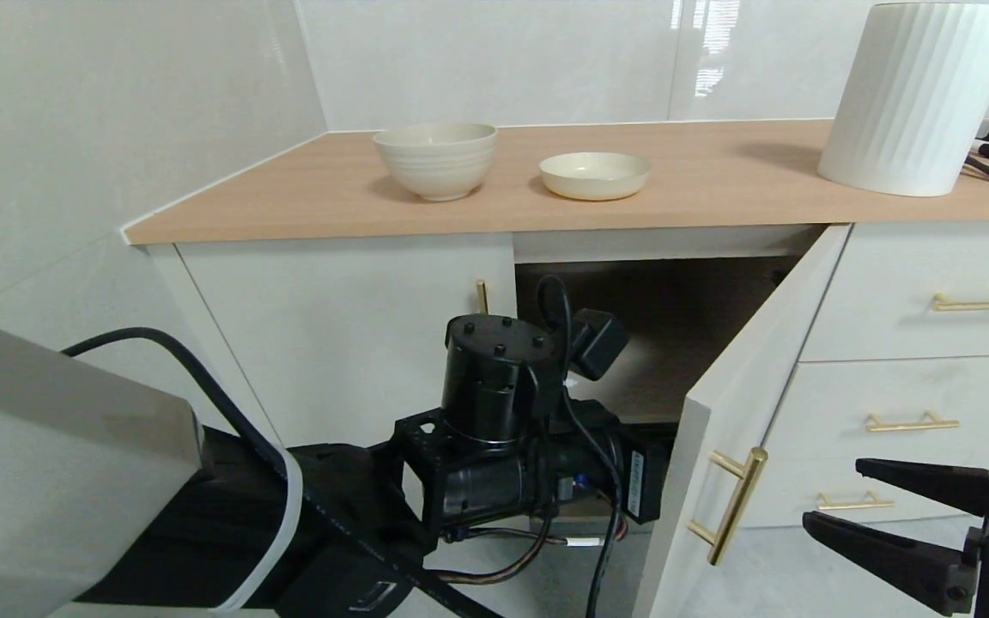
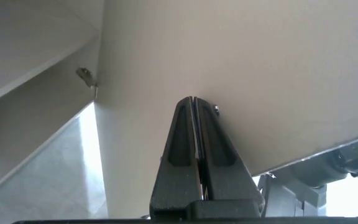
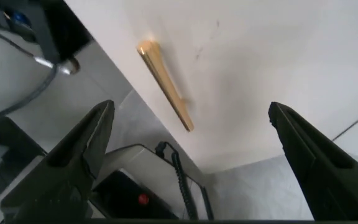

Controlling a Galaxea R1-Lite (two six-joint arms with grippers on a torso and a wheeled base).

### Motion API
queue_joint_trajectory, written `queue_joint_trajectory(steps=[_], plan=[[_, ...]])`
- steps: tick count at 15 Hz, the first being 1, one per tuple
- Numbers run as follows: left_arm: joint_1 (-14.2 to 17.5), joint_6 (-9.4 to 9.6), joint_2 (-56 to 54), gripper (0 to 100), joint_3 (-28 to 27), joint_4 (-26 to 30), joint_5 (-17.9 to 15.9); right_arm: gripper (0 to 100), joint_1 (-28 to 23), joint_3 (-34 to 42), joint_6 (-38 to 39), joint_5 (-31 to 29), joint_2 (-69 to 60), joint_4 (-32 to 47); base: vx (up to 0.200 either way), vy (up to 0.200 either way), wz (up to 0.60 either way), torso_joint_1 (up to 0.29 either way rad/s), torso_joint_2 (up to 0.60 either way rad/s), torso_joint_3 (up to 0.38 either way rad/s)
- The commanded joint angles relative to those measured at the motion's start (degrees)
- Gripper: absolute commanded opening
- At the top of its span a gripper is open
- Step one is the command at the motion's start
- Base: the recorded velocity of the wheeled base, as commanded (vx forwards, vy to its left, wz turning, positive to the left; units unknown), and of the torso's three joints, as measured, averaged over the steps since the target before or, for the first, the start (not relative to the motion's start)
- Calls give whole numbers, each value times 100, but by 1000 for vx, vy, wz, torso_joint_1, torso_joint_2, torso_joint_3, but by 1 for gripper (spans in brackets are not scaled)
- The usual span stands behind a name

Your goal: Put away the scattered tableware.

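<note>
You have the cupboard door (image 1: 752,378) open, but the bowl (image 1: 435,159) and dish (image 1: 595,174) sit on the table (image 1: 718,172), unstowed; left pincer (image 2: 193,106) pressed together, right pincer (image 1: 833,493) spread.

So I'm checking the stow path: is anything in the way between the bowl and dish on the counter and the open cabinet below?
Partly. The cabinet door is swung open, but the left arm sits across the lower part of the opening, with the left claw shut. Nothing stands before the bowl or dish on the counter.
</note>
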Motion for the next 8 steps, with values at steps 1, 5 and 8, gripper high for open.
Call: queue_joint_trajectory(steps=[1, 5, 8], plan=[[-41, -9, -48, 0, -120, 108, 70, 100, 2, -142, -1, -1, -247, 72, 0, 0, 0, 0, 0, 0], [-182, -9, 127, 0, -445, 362, 105, 100, 2, -168, -1, -1, -396, 80, -150, 0, 0, 10, 2, 2], [-199, -9, 382, 0, -665, 406, 158, 100, 2, -230, -1, 8, -519, 98, 0, 0, 0, 0, 0, 0]])
